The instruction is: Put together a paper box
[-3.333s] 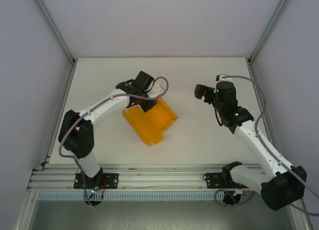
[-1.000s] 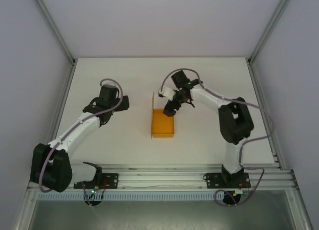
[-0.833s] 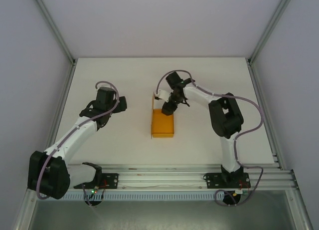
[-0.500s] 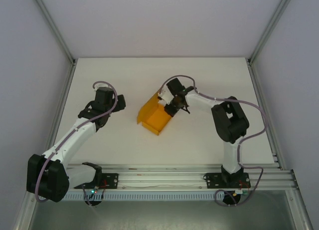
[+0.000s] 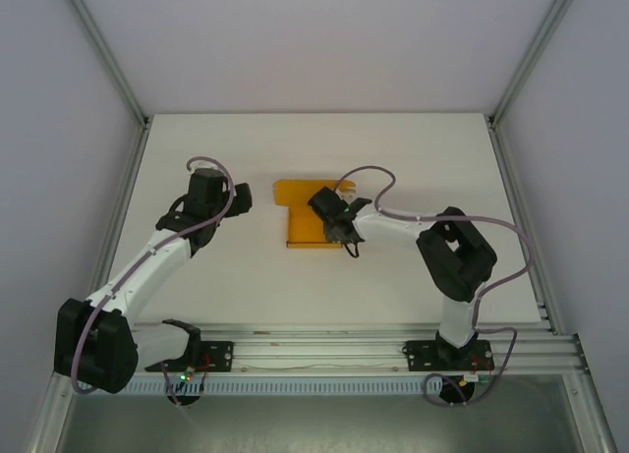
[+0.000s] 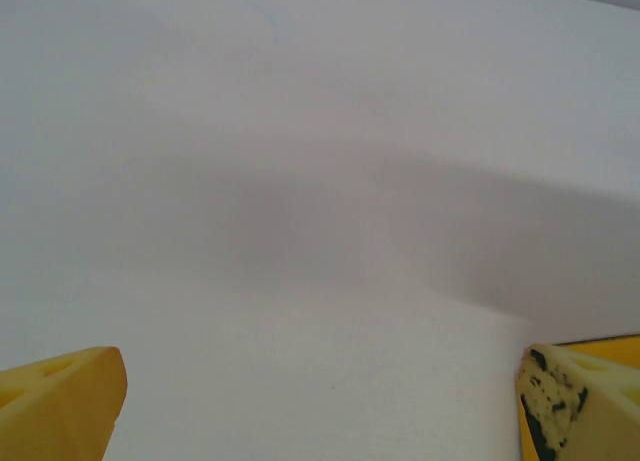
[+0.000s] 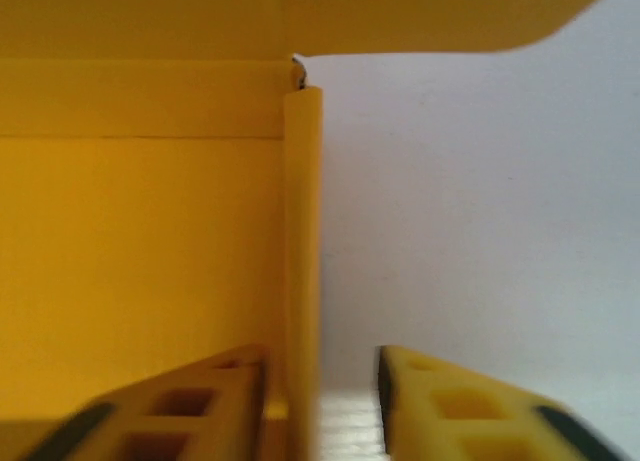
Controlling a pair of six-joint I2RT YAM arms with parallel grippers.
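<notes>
**Overhead view.** The orange-yellow thin-card paper box (image 5: 313,227) lies low on the white bench (image 5: 423,158) near its middle, with one broad lid flap (image 5: 295,190) lying open on its far side. My right end effector (image 5: 341,229) sits at the box's right wall. My left end effector (image 5: 234,199) hangs well apart to the left, touching nothing.

**Right wrist view.** The right end effector (image 7: 322,356) is narrow and straddles the upright side wall (image 7: 302,231). One finger (image 7: 200,401) is inside the box close against the card. The other (image 7: 450,401) is outside, with a sliver of bench showing between it and the wall, so I read the wall as not clamped.

**Left wrist view.** The left end effector (image 6: 318,376) is wide, with bare bench between its fingertips.

**Hazards, as I judge them.**
- (a) The side wall is only a thin fold of card. Closing off-centre or pushing sideways may crease it or splay it outward and loosen the corner.
- (b) Nothing braces the box on its left, so any drag from the right side may slide or spin the whole box instead of folding a flap.
- (c) The open lid flap may be caught and bent backward if I sweep across it.
- (d) A loose pinch may let the card slip out mid-move
</notes>
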